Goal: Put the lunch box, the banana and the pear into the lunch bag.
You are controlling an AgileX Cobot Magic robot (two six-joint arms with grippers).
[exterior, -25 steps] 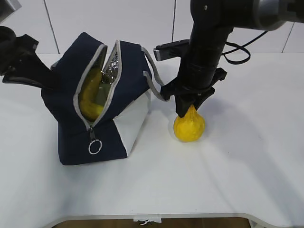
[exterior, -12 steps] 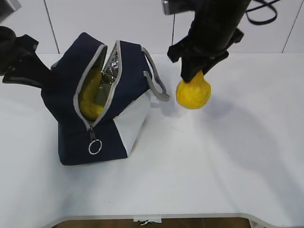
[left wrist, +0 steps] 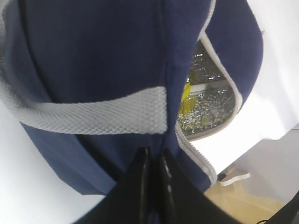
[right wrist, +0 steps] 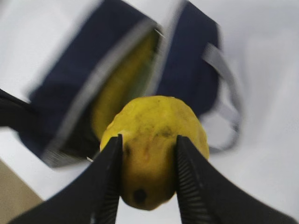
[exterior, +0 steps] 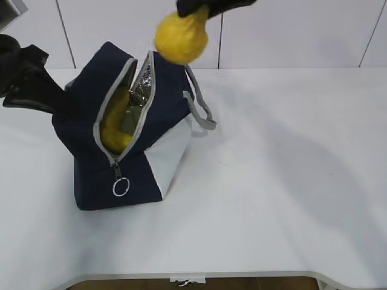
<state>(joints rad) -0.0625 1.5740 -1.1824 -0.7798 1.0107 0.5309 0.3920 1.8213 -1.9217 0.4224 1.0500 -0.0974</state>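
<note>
The navy lunch bag stands open on the left of the white table, zipper gaping. The banana lies inside it; a greenish edge beside it may be the lunch box. My right gripper is shut on the yellow pear and holds it high, just above the bag's right top edge; only its tips show at the top of the exterior view. The pear fills the right wrist view, with the bag below. My left gripper is shut on the bag's navy fabric at its left side.
The bag's grey webbing handle hangs toward the right. A ring zipper pull dangles at the bag's front. The white table stretches to the right and front; its front edge runs along the bottom.
My right gripper has lifted the pear off the table and carried it up and left, from beside the bag to above its top edge. The left arm and bag have not moved.
</note>
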